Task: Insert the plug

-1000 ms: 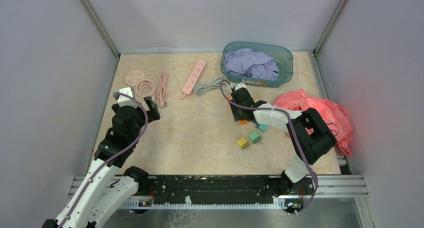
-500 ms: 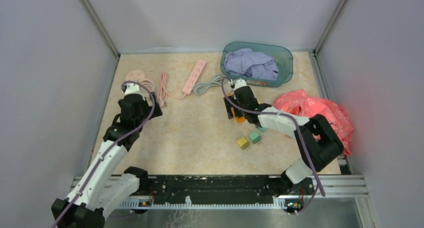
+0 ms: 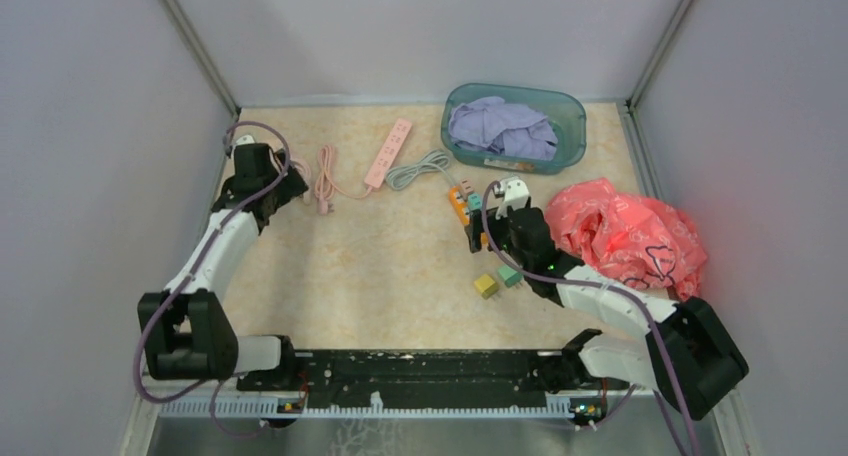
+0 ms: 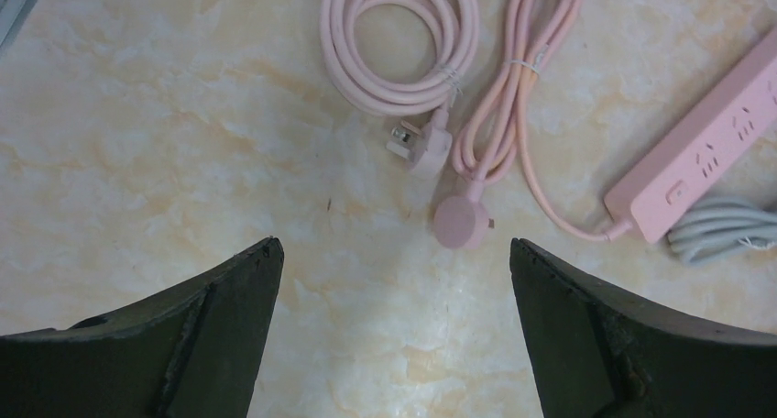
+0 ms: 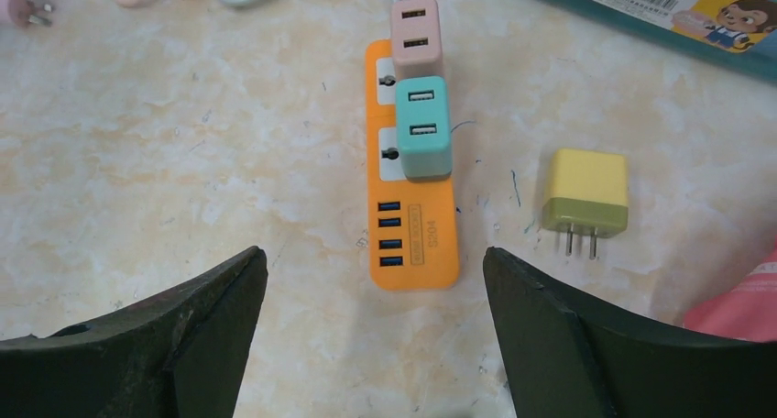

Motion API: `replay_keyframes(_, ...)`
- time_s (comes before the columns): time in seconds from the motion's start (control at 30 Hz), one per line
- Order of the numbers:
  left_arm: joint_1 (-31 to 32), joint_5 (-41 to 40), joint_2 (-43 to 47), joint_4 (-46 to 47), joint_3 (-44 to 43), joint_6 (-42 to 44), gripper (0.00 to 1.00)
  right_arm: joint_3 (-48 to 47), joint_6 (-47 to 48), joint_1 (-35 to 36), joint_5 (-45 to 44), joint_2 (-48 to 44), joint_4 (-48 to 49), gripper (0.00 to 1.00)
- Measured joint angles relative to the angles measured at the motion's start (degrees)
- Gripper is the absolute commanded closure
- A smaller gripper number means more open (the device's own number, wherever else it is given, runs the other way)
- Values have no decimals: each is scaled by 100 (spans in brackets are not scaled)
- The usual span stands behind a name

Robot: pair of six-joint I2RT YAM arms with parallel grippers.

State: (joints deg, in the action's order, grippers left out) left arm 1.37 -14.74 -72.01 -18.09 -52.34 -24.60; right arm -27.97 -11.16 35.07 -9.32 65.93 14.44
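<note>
on the table (image 3: 400, 266), the left gripper (image 4: 394, 253) hangs over the pink cords (image 4: 403, 51), fingers wide apart and empty. the right gripper (image 5: 374, 253) stands over the orange power strip (image 5: 417, 262), fingers apart, holding nothing. the teal adapter (image 5: 423, 129) sits in the strip just below the pink adapter (image 5: 415, 35) and looks seated. best to lift straight up, fingers wide, so no pad snags it. the yellow adapter (image 5: 586, 191) lies loose beside the strip.
</note>
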Motion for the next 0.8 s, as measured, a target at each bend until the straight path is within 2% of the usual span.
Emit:
replay_keyframes(0.2,-476,195,-1314,142,-584,-181,12,595,-46,0,-223,-553,802,13)
replay_keyframes(0.4,-960,481,-2581,46,-1351,-216,23,699,-46,0,-372,-599,1097,13)
replay_keyframes(0.6,-1078,603,-3303,-9,-1974,-114,32,699,-39,0,-437,-535,1211,13)
replay_keyframes(0.8,-1102,691,-3880,-28,-2312,-9,48,699,15,0,-452,-428,1276,13)
